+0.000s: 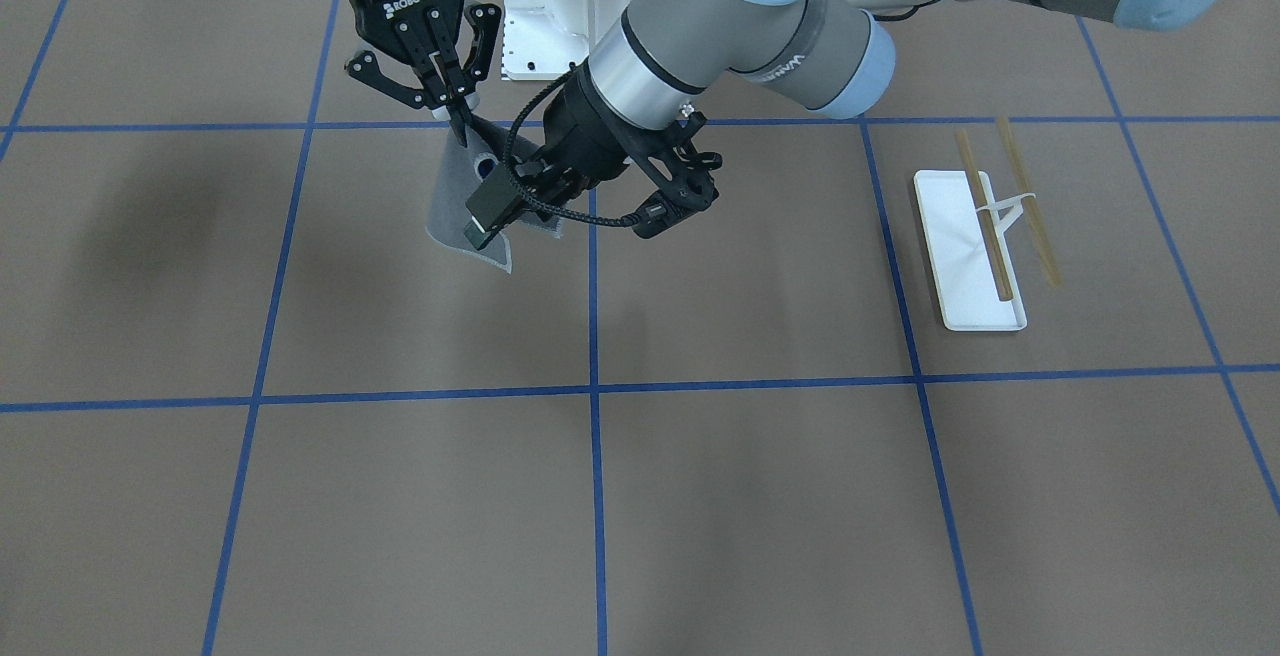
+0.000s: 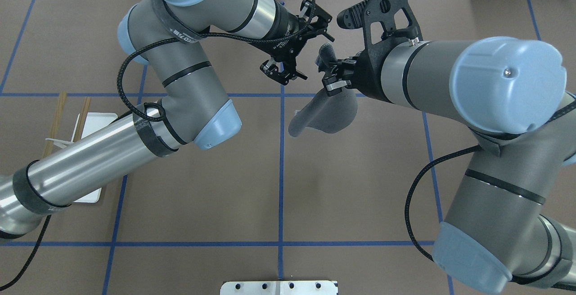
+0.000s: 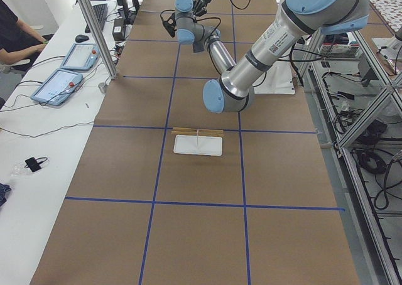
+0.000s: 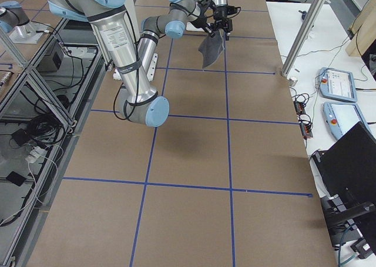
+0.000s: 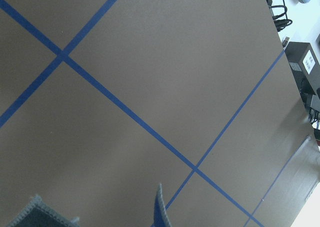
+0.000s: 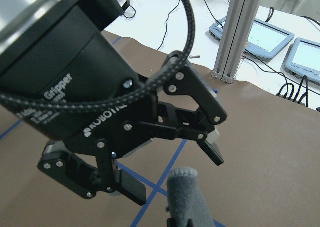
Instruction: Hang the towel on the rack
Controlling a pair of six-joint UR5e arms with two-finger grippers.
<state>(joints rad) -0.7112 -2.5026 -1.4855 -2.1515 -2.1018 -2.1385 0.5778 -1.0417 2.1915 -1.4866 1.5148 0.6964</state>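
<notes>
Dangling from right jaws, the towel (image 2: 328, 115)

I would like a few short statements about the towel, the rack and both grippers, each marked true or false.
1. The right gripper pinches the towel. True.
2. The towel hangs over the rack. False: the two rods are bare, and the towel hangs from the right gripper, far from the rack.
3. The left gripper is open. True.
4. The rack stands on the robot's right side of the table. False: it stands on the robot's left side.
</notes>
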